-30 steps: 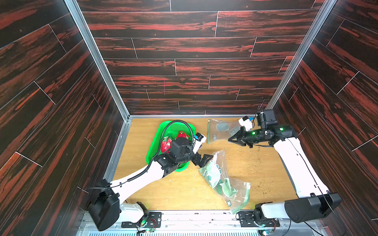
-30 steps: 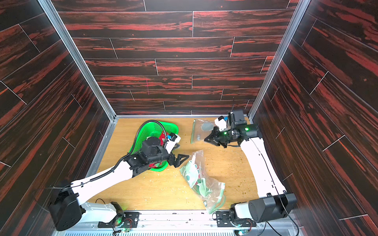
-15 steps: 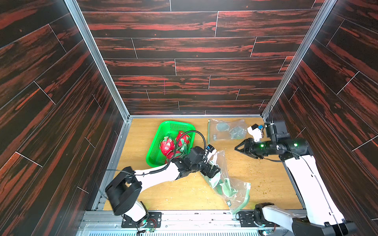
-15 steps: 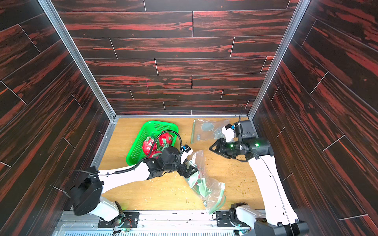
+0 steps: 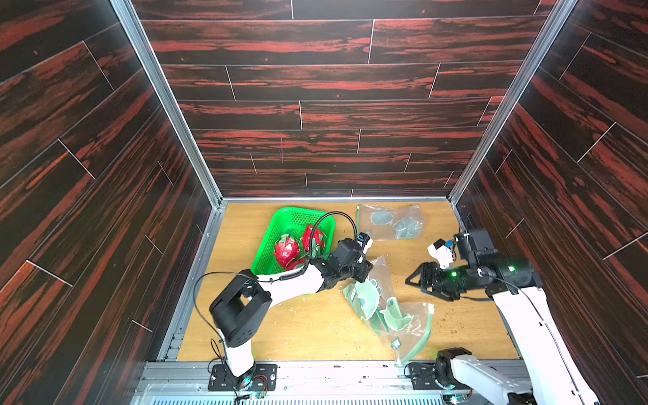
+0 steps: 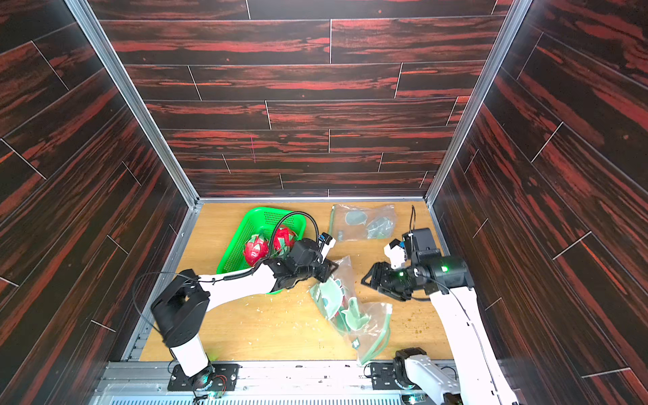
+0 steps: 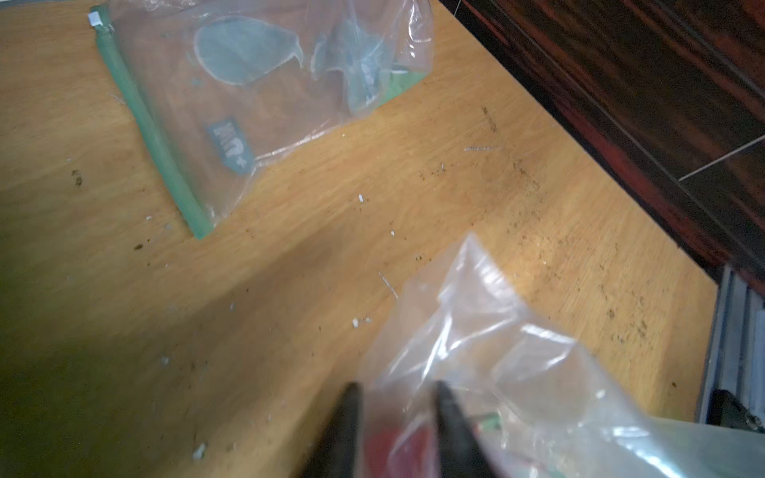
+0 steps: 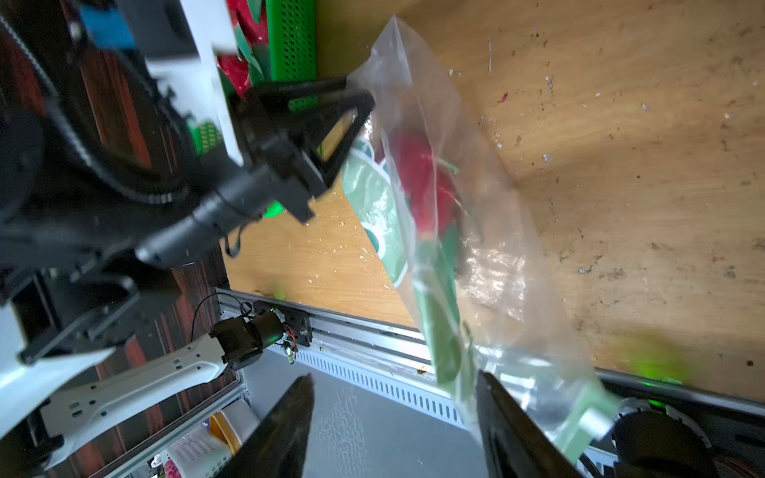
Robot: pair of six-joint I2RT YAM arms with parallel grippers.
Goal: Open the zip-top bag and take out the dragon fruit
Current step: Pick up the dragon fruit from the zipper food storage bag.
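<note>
L gripper (image 8: 367, 104) shifted, pinching zip-top bag (image 5: 396, 308); label (image 5: 395, 343) unreadable.

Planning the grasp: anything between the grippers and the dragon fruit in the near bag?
Yes, the clear film of the zip-top bag, all around the dragon fruit. The left gripper pinches a corner of it; the right gripper is open beside it. Zip state: cannot tell.

Two bags (image 5: 391, 222) (image 5: 403, 315), one basket (image 5: 298, 217), perhaps four dragon fruit (image 5: 285, 249).
</note>
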